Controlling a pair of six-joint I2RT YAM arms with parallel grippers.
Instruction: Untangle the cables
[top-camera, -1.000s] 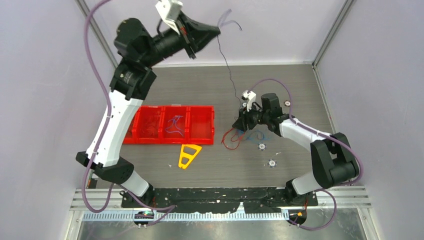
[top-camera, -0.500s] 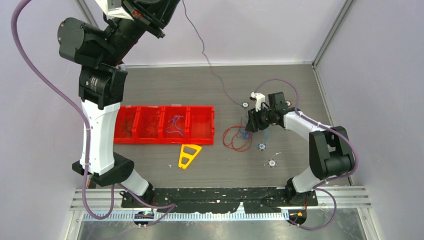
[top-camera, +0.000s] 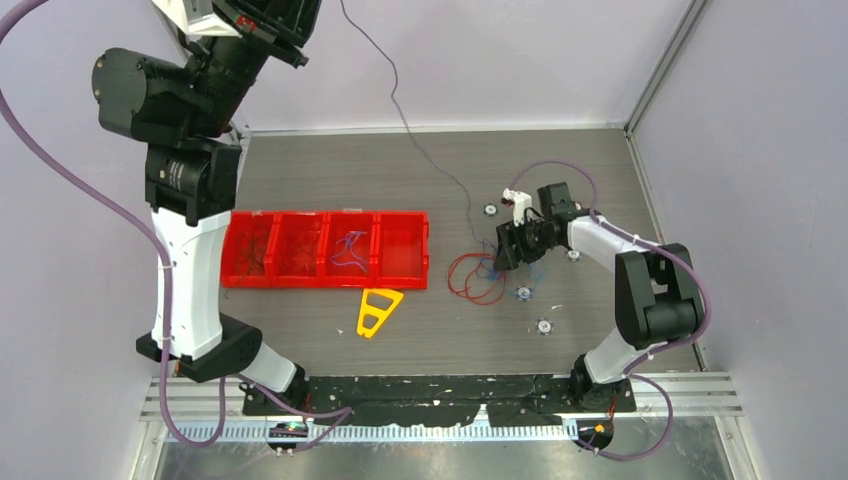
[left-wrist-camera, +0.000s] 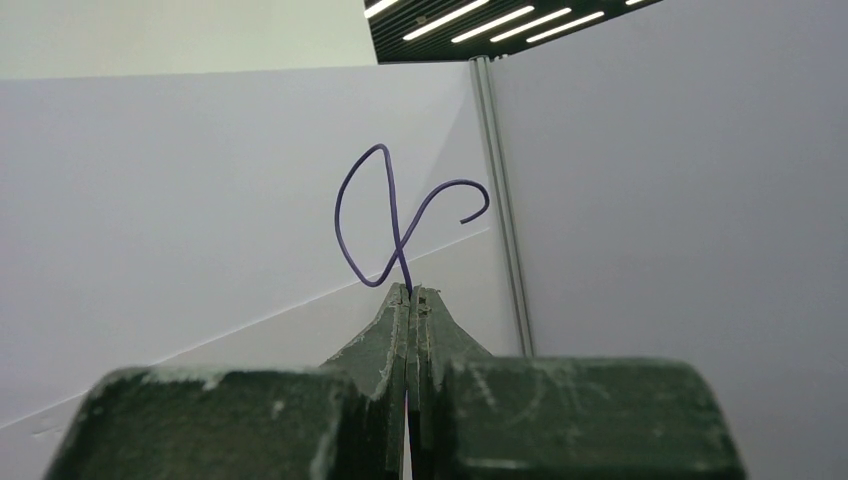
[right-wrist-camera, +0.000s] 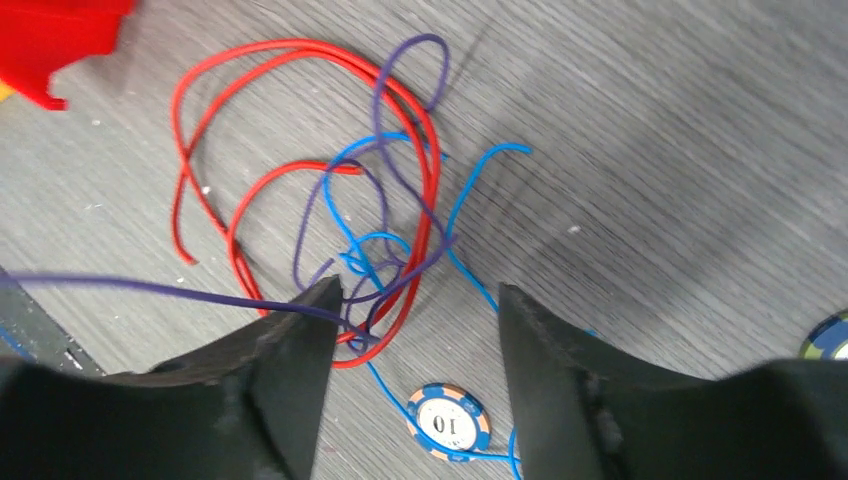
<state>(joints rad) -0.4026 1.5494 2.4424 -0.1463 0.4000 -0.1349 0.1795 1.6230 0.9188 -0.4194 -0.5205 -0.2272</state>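
Note:
A tangle of thin red, blue and purple cables (top-camera: 478, 276) lies on the grey table right of centre. My left gripper (left-wrist-camera: 410, 292) is raised high at the top left and is shut on the end of one purple cable (left-wrist-camera: 368, 215). That cable (top-camera: 400, 112) runs slack down to the tangle. My right gripper (top-camera: 503, 250) is open, low over the right edge of the tangle. In the right wrist view its jaws (right-wrist-camera: 420, 285) straddle the knot of red cable (right-wrist-camera: 300, 50), blue cable (right-wrist-camera: 480, 165) and the slack purple cable (right-wrist-camera: 150, 290).
A red tray (top-camera: 330, 213) with several compartments holding loose wires sits left of centre. A yellow triangular piece (top-camera: 378, 310) lies in front of it. Poker chips (top-camera: 522, 293) (top-camera: 543, 326) (top-camera: 490, 209) lie around the tangle; one chip (right-wrist-camera: 447, 418) is between the right jaws.
My left arm has swung up and to the left, drawing the purple cable out long but still slack. My right gripper has shifted slightly right beside the tangle.

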